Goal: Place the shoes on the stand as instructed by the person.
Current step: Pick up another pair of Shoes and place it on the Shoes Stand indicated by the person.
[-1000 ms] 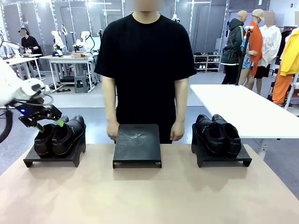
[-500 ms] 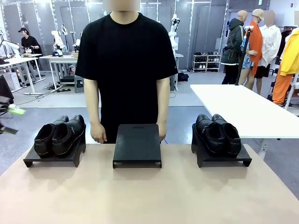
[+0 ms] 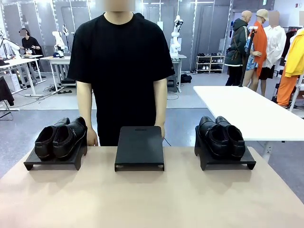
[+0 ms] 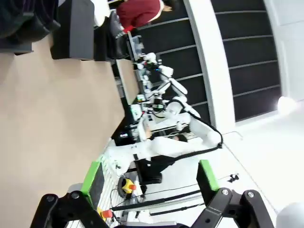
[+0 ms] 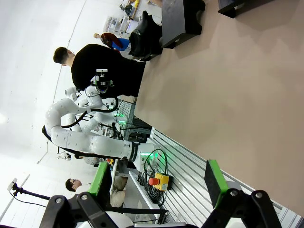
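A: Starting at the left, what sits on the table (image 3: 152,199)?

B: At roughly ten o'clock from the table's middle, a left stand (image 3: 53,159) carries one pair of shoes (image 3: 61,137), heels toward the robot, toes toward the person and angled slightly inward. At twelve o'clock the middle stand (image 3: 139,147) is bare. At two o'clock the right stand (image 3: 225,160) holds the second pair (image 3: 222,137), lying the same way, long axis running near to far.

A: And the grippers?

B: In its own wrist view the left gripper (image 4: 151,175) has its green-padded fingers spread wide with nothing between them; it looks sideways along the table edge. The right gripper (image 5: 154,183) is likewise spread and empty, the stands far off at the top of its view.

A: Which arm is nearer which pair?

B: Probably the left arm for the left pair, the right arm for the right pair. The bare middle stand lies between both, so either could serve.

A: What does the person indicate?

B: Nothing readable; the person's hands hang low behind the table's far edge, either side of the middle stand.
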Robot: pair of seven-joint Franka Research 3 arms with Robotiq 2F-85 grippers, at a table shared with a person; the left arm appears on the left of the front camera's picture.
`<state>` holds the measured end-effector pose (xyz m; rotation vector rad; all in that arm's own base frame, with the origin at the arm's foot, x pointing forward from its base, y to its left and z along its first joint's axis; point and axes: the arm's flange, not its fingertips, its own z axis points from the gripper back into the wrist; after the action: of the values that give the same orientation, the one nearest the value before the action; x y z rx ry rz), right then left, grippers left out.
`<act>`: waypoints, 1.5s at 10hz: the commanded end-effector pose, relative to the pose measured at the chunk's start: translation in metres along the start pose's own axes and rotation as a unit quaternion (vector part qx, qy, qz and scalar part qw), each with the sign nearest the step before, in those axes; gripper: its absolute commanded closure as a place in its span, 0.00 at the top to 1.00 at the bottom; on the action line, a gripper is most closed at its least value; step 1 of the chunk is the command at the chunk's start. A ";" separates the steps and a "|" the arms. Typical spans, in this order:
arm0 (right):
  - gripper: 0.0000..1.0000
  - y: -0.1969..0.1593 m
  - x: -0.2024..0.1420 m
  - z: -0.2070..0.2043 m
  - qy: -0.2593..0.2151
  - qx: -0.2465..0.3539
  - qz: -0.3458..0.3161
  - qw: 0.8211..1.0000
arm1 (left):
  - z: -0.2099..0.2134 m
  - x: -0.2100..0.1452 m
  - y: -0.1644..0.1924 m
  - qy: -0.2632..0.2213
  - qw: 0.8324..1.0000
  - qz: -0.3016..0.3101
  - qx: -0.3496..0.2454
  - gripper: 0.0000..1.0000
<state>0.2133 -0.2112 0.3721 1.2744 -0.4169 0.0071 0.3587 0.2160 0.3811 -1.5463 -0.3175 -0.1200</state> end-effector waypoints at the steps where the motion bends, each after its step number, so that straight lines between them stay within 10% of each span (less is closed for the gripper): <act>1: 1.00 0.003 0.000 0.000 -0.008 0.006 0.006 1.000 | 0.018 0.007 0.015 0.008 1.000 0.002 -0.021 1.00; 15: 1.00 0.003 0.000 0.000 -0.008 0.006 0.006 1.000 | 0.013 -0.005 0.021 -0.004 1.000 0.009 -0.020 1.00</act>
<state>0.2133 -0.2112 0.3720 1.2744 -0.4169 0.0070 0.3601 0.2302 0.3591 -1.5935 -0.3038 -0.1076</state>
